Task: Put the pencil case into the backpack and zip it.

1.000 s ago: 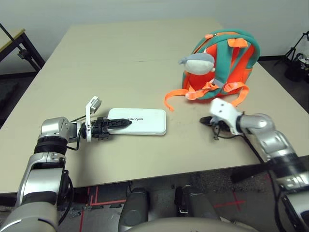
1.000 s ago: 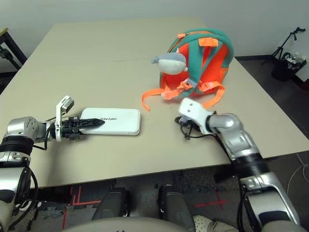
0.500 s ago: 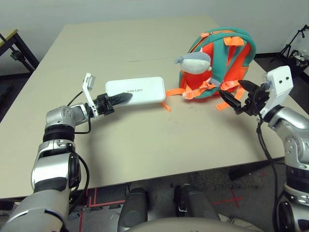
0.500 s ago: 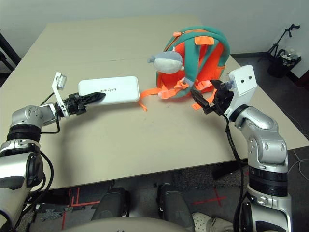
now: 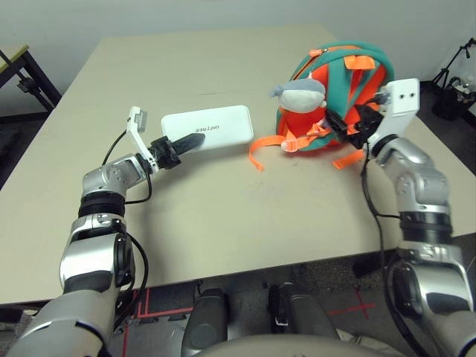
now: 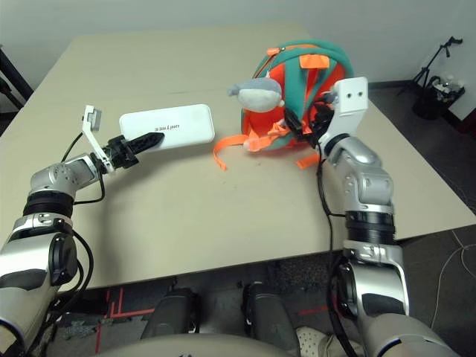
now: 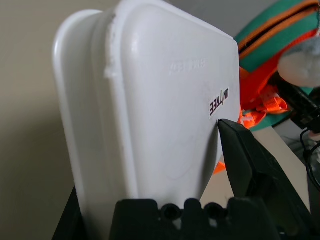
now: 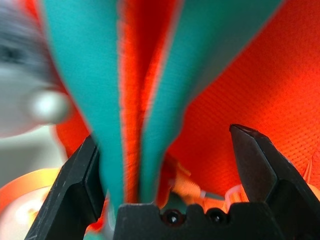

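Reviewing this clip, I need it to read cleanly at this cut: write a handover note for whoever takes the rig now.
Left gripper: shut on the pencil case, one finger across its lettered face.
Right gripper: open, at the backpack, teal straps between its fingers; no firm grip seen.
Backpack: upright at the table's right side, plush toy attached.
Done: case in hand.
Left: likely steady the backpack and check its opening, put the case in, zip it.
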### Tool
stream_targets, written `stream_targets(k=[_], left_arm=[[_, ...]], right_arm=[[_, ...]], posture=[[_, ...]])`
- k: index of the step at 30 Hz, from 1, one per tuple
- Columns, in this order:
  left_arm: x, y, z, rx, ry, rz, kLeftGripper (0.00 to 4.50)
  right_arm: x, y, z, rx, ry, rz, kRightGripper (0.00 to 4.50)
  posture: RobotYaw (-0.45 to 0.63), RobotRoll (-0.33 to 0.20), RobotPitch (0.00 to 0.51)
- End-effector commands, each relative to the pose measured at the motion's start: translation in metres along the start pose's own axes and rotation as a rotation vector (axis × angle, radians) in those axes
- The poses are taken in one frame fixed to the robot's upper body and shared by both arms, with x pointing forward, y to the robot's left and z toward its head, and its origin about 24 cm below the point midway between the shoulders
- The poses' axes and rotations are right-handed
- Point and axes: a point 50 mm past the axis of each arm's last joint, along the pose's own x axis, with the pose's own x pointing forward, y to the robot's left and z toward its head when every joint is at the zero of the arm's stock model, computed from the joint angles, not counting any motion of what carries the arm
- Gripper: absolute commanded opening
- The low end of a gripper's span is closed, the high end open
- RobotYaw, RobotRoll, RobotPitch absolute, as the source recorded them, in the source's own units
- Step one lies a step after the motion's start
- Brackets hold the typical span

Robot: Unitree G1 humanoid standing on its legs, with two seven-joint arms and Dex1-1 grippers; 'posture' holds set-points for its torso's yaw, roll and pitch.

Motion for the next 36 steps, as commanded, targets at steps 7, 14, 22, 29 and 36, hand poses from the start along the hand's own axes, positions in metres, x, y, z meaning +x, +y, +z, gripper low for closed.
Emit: stream_targets(k=[7,14,22,29,36], left_arm=[[-0.004,-0.009,0.02,0.059,-0.123,-0.013,3.13],[-0.003,-0.01,0.014,0.05,-0.128,-0.003,3.13],[0.001,-0.009,0.019,0.06,-0.133,0.009,3.13],[0.004,-0.01,0.031,0.074,-0.157,0.005,3.13],[0.0,-0.011,0.055,0.084,-0.222,0.012,3.13]], right_arm=[[0.021,0.024,-0.004,-0.026,-0.044,0.027,2.31],[0.013,0.054,-0.006,-0.058,-0.11,0.121,0.22],[-0.009,0.065,0.024,-0.128,-0.225,0.269,0.22],[-0.023,0.073,0.055,-0.148,-0.306,0.349,0.22],[-0.038,0.088,0.07,-0.102,-0.366,0.438,0.22]], posture=[[0.14,0.0,0.052],[0.13,0.0,0.05],[0.12,0.0,0.045],[0.11,0.0,0.047],[0.1,0.0,0.052]])
